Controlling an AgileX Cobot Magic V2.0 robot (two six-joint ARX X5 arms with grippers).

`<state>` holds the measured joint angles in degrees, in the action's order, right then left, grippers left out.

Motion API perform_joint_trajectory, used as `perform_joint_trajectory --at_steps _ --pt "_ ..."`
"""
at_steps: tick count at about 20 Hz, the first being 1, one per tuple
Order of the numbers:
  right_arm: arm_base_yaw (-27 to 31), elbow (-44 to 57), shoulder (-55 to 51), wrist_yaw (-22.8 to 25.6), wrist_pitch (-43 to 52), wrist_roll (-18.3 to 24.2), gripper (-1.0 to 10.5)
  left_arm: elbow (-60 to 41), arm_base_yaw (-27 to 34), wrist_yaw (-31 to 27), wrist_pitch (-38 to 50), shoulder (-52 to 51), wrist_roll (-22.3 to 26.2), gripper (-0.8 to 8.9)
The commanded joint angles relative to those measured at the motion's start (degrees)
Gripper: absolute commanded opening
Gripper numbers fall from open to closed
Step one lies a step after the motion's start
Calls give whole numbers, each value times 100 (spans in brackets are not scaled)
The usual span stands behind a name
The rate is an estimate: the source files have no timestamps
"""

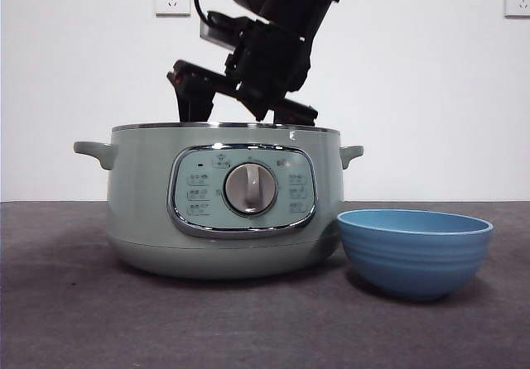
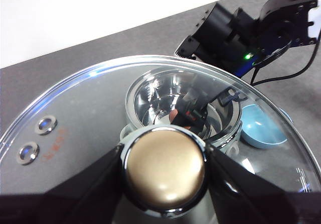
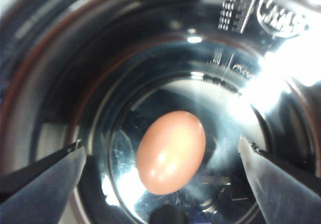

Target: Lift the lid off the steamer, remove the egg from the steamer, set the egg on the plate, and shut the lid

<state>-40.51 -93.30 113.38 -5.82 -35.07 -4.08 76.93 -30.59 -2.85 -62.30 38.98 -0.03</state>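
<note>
Two arms are busy at once. In the front view the steamer (image 1: 224, 208) fills the middle of the frame with no lid on it, and the blue plate (image 1: 414, 251) sits at lower right, just beside the pot's base; can't tell if they actually touch. One dark arm comes down from the top center, and its lower end dips behind the pot's rim, so the tips are cut off from that angle.

Going by the right wrist view, that's the right gripper (image 3: 163, 158), jaws spread wide with the egg (image 3: 171, 151) lying between them on the shiny pot floor, touching neither one. Glare washes out the upper right of that frame, and the stamped lettering up there is unreadable.

The left gripper (image 2: 165, 166) is clamped on the lid's knob, one jaw on each side. The knob looks brownish-gold in this light. The lid (image 2: 75, 113) is held up off the pot and runs out of frame at the bottom. Through the glass you can make out the open steamer and the plate, both distorted by reflections.
</note>
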Motion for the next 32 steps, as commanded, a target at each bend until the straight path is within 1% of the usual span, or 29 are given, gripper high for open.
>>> perform_joint_trajectory --at_steps 1,3,5,6,8,11,15,18,21,24,26,28,29,32 --pt "-17 -20 243 17 -2 -66 563 87 -17 -7 260 -55 26 -8" --pt "-17 -20 374 17 0 -114 558 87 -17 -7 260 -55 26 -8" --pt "-17 -20 437 15 0 -142 490 87 -17 -7 260 -55 28 -8" --pt "-17 -20 439 17 20 -151 488 87 -17 -7 260 -55 26 -9" --pt "-15 -20 439 15 28 -168 358 87 -17 -7 260 -55 28 -8" --pt "-15 -20 439 -7 31 -256 234 87 -17 -7 260 -55 28 -8" --pt "-17 -20 439 -20 39 -256 -16 87 -17 -7 258 -55 28 -9" --pt "-17 -22 243 -22 118 -251 -12 87 -17 -4 264 -52 24 -9" --pt "-17 -22 -610 -9 -31 -166 -12 87 -17 -2 278 -52 24 -8" --pt "-2 -22 -1818 125 -977 168 -12 87 -17 0 439 -52 24 -9" --pt "17 -22 -2586 584 -1805 404 -13 87 -17 4 435 -52 24 -9" --pt "109 -20 -3154 627 -2636 407 -13 87 -17 2 437 -52 24 -8" --pt "179 -13 -3362 623 -2850 422 -13 87 -17 2 437 -52 24 -8" --pt "350 50 -3687 621 -3099 457 -13 87 -17 2 437 -52 24 -8"
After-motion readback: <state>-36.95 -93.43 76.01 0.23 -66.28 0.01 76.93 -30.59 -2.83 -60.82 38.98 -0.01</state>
